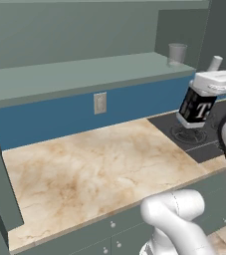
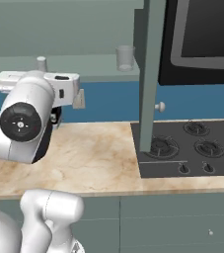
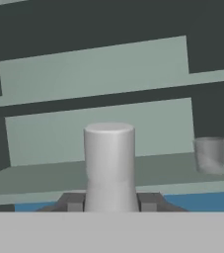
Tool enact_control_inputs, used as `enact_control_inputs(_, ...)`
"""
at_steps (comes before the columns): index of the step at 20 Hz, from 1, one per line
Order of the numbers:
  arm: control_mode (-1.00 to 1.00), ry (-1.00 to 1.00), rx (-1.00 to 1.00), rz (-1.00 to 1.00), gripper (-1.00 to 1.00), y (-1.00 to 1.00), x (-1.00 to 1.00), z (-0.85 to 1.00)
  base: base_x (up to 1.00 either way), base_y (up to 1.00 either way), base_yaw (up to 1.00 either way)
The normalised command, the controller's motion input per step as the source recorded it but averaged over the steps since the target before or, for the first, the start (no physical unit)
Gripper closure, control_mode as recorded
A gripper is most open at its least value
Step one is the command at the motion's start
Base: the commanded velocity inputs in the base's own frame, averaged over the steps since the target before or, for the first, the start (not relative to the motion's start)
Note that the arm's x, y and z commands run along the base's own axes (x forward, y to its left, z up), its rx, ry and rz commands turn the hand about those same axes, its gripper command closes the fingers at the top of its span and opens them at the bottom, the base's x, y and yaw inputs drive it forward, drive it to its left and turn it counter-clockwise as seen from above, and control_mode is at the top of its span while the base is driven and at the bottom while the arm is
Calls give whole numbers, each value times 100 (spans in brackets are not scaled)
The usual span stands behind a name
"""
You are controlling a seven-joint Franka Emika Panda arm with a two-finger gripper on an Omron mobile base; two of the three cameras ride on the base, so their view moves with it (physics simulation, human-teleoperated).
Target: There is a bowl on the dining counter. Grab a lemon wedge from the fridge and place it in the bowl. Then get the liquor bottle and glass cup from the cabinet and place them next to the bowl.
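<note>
Hand (image 1: 202, 97) closed on liquor bottle (image 1: 196, 106) at slim neck, bottle hanging tilted left of hob (image 1: 194, 135), clear of beige worktop (image 1: 99, 169). Glass cup (image 1: 177, 54) upright on open cabinet shelf (image 1: 74, 74) behind. Risk: narrow neck grip lets heavy body swing or slip during carry; swing could clip cabinet door (image 2: 150, 74).

Blue backsplash (image 1: 59, 117) with outlet (image 1: 100, 103) behind marbled worktop (image 1: 99, 169).
</note>
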Motion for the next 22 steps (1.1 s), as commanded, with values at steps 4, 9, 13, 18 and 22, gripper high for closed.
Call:
enact_control_inputs(4, 100, 3, 0, 0, 100, 0, -52, -24, -5, 1, 0)
enact_control_inputs(9, 100, 0, 0, 0, 100, 0, 0, 0, -11, 11, 0)
enact_control_inputs(13, 100, 0, 0, 0, 100, 0, 0, 0, -61, 28, 2)
enact_control_inputs(18, 100, 0, 0, 0, 100, 0, 0, 0, -85, 41, 1)
enact_control_inputs(22, 100, 0, 0, 0, 100, 0, 0, 0, -95, 50, 0)
